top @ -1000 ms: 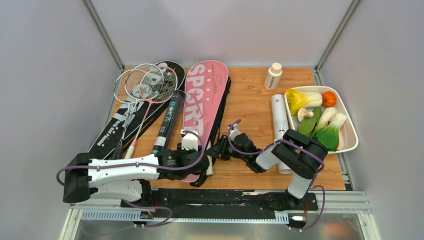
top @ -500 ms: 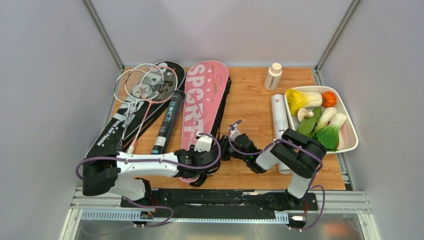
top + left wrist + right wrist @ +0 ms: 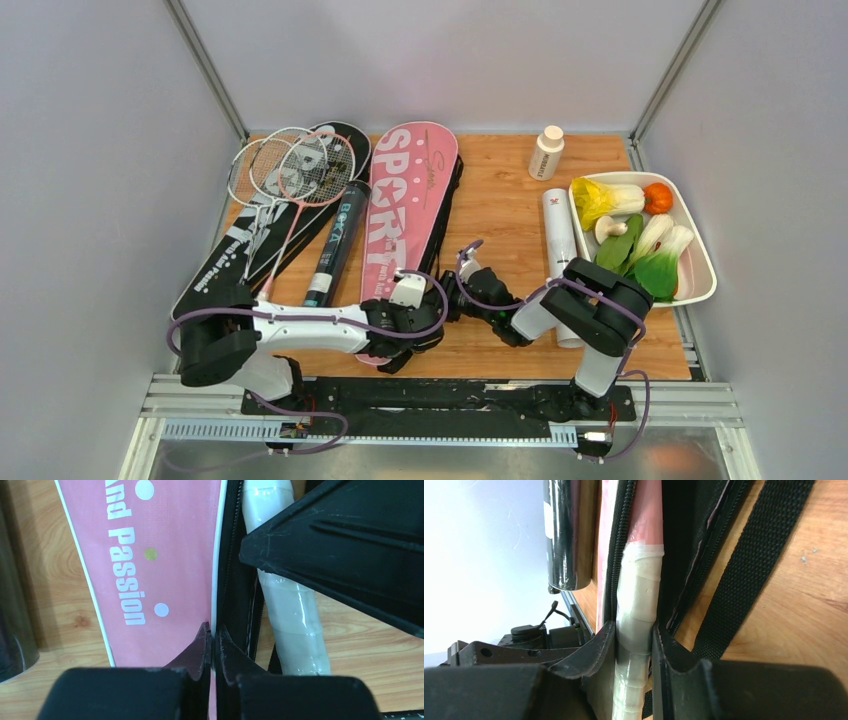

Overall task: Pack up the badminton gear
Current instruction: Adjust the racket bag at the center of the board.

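Wooden tabletop [image 3: 500, 215], top view. Pink "SPORT" bag [image 3: 405, 200] lies lengthwise down the middle, broad head toward 12 o'clock. Its narrow end points to 6 o'clock, where both arms meet.

Black bag [image 3: 225, 268] at 9 to 10 o'clock, slanted. Thin white and pink rackets [image 3: 285, 172] lie on top of it, heads toward 11 o'clock.

White tray [image 3: 703, 285] at 3 o'clock, holding toy vegetables [image 3: 640, 245].

Black tube [image 3: 337, 240] just beside the pink bag's 9 o'clock edge, between it and the rackets. White tube [image 3: 556, 228] between pink bag and tray; its near end shows just past the right arm.

Left claw [image 3: 214, 634]: tips pressed together on the white-piped edge of the pink bag's top panel, next to the black zip. Whether a zip pull sits between the tips is too fine to tell.

Right claw [image 3: 634, 630]: pinching a white-taped racket handle [image 3: 640, 580]. The handle comes out of the bag's opened narrow end, pink panel on one side and black lining on the other. In the left wrist view the same handle lies at 3 o'clock of the left tips, just beside them, partly under a right finger.

Black webbing strap [image 3: 754, 565] lies on the wood beside the bag.

White bottle [image 3: 546, 152], beige cap, upright at 1 o'clock, well apart from the gear.
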Motion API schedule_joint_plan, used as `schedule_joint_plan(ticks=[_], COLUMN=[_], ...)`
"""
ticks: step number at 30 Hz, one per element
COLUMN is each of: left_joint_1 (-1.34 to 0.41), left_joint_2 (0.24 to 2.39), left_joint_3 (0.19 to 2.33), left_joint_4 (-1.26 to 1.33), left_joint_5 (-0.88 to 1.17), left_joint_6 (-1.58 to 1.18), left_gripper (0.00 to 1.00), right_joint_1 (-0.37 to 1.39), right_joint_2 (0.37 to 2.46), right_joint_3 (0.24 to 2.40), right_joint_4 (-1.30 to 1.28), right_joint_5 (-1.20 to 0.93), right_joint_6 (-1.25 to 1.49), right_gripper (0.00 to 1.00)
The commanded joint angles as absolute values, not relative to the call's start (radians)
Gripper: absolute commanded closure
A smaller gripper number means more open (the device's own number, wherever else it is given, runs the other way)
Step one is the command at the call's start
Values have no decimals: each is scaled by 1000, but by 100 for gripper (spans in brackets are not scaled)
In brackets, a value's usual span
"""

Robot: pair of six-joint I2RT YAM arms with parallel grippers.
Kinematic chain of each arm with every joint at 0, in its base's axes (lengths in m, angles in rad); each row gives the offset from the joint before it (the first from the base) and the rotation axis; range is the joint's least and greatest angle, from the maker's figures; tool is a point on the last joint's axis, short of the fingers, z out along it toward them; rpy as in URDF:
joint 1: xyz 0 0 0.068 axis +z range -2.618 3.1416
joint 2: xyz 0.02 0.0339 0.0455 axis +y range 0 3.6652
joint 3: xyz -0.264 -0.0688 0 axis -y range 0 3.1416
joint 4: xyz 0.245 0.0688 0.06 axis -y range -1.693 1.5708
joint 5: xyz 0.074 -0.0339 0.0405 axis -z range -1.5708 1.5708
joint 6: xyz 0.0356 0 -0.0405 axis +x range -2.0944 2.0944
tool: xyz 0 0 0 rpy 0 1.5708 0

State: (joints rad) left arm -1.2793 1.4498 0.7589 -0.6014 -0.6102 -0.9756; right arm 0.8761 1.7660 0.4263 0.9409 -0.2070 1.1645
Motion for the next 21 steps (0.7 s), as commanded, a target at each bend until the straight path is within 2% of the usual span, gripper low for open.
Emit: schedule_joint_plan(ticks=[1,14,21], left_joint_1=[-1290,-1292,-1294], left_joint_2=[1347,973,939], left_joint_3=[800,590,518], left_joint_4=[-647,-599,-524], left_joint_5=[-608,-536,-471], left_joint_6=[-1000,-1121,-1135], left_gripper=[100,100,100], right_joint_1=[878,879,871], right_joint_2=[1764,1804,1841], right_joint_3=[485,588,655], right_joint_4=[996,933,940], right_joint_5=[-147,-14,-18], right_joint_6=[1220,1297,1339], right_gripper=[100,99,100])
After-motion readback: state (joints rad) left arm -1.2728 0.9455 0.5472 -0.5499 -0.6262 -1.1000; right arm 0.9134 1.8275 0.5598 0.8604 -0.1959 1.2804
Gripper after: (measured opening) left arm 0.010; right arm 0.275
